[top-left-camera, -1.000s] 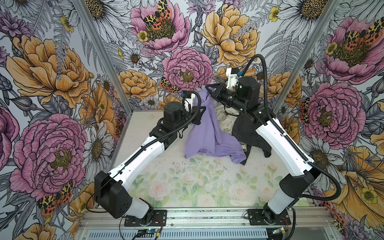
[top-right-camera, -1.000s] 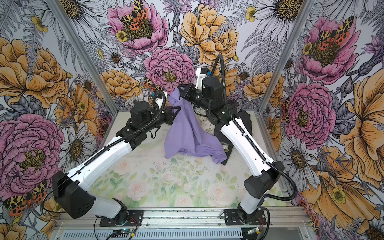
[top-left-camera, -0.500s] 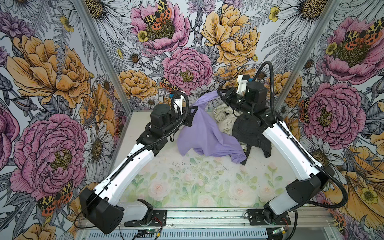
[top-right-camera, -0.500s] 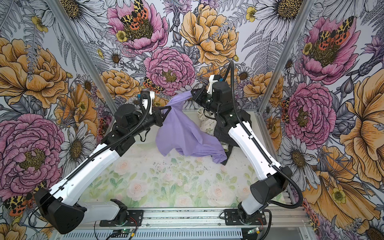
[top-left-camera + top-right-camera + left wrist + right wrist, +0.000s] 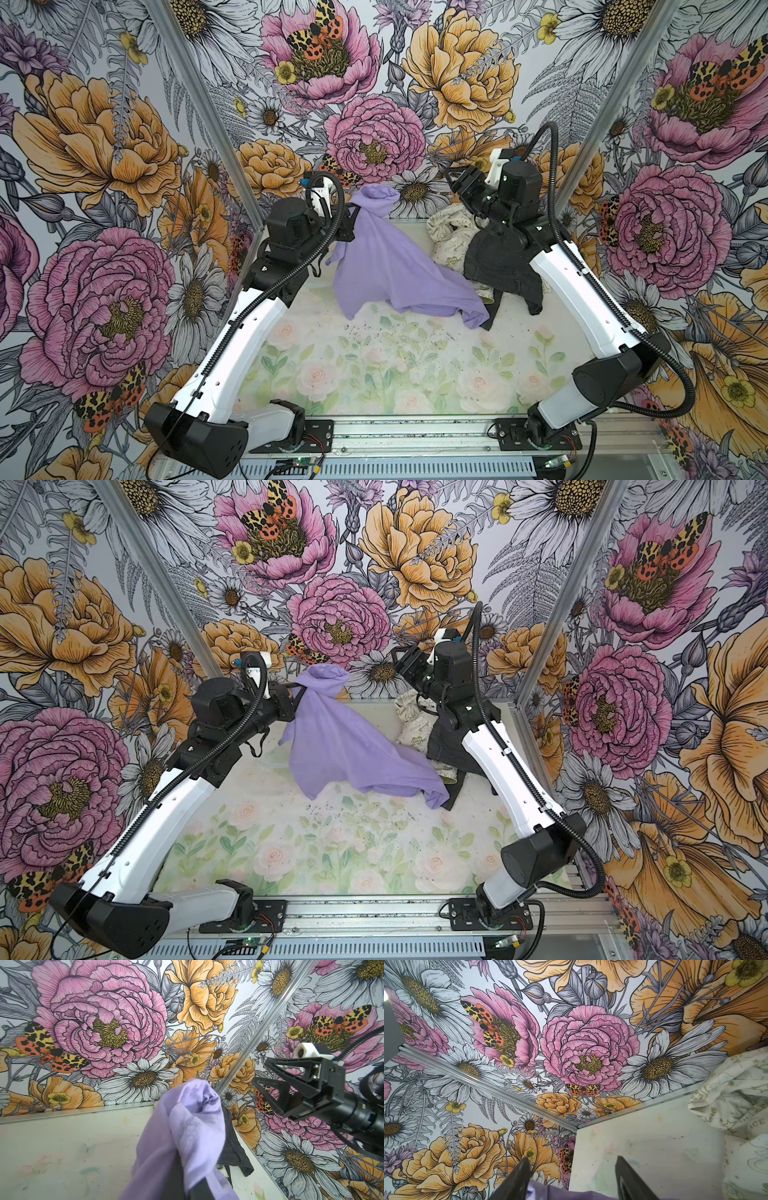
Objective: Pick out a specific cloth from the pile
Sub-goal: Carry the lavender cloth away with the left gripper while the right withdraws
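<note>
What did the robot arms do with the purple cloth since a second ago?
The right gripper let go of the purple cloth, opened and pulled back to the right. The left gripper kept its grip and dragged the cloth's top leftward. The dark garment and the cream printed cloth stayed put.

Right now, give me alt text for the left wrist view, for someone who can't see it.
A bunched lavender cloth fills the lower middle, raised above the pale table. The open right gripper hovers beside it, apart, with a dark garment behind and floral walls all round.
</note>
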